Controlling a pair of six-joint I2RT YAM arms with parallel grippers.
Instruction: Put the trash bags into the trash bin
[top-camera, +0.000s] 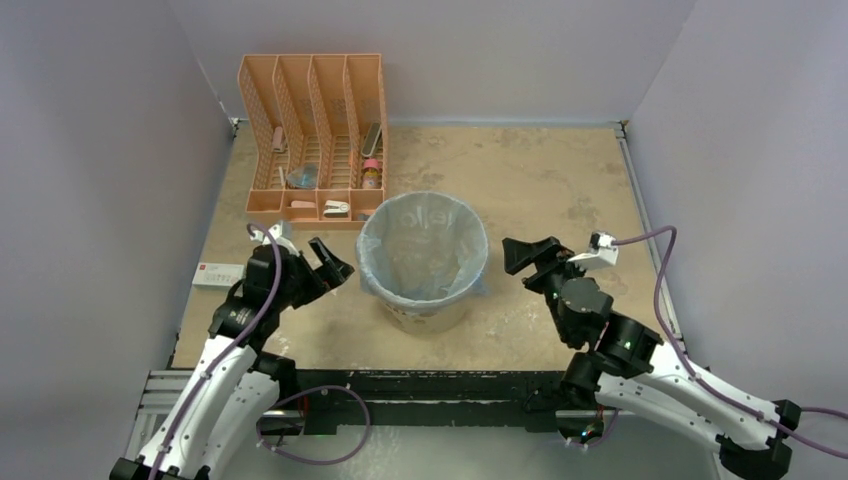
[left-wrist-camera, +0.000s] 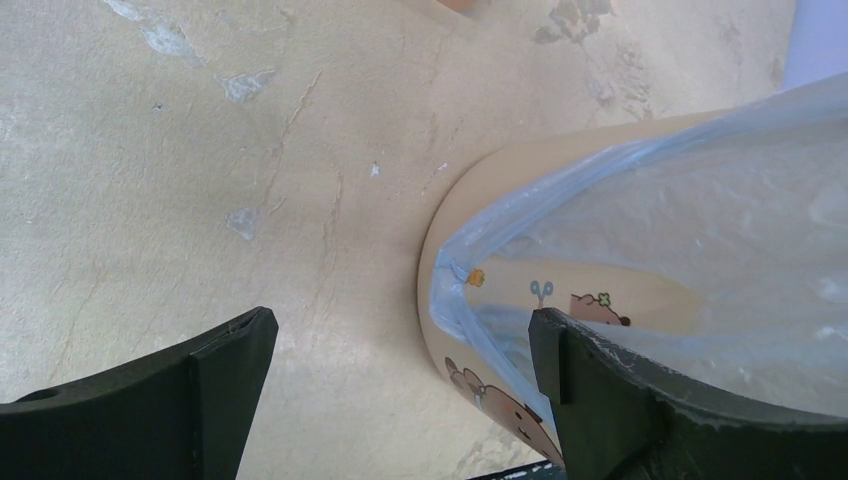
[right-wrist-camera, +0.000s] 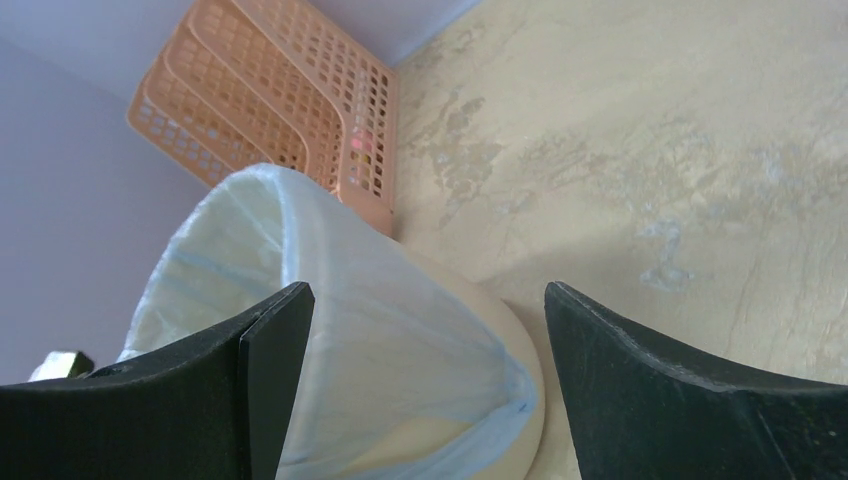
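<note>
Thin translucent light-blue plastic trash bag (top-camera: 425, 258) already lines the round cream bucket-like trash bin (top-camera: 424, 314) in the middle, film folded over its rim. Left gripper (top-camera: 333, 260) and right gripper (top-camera: 514, 257) flank the bin, fingers spread, holding nothing. We judge only rim tidying remains: pinch film, not wall, tug down gently. Orange mesh file organizer (top-camera: 312, 130) crowds the far-left side; we get open room right and near.

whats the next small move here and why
Probably ease both arms back a little. The trash bag already lines the trash bin, its hem folded over the rim all round. The left gripper and right gripper hang open beside it, holding nothing, so little seems left to do.
</note>
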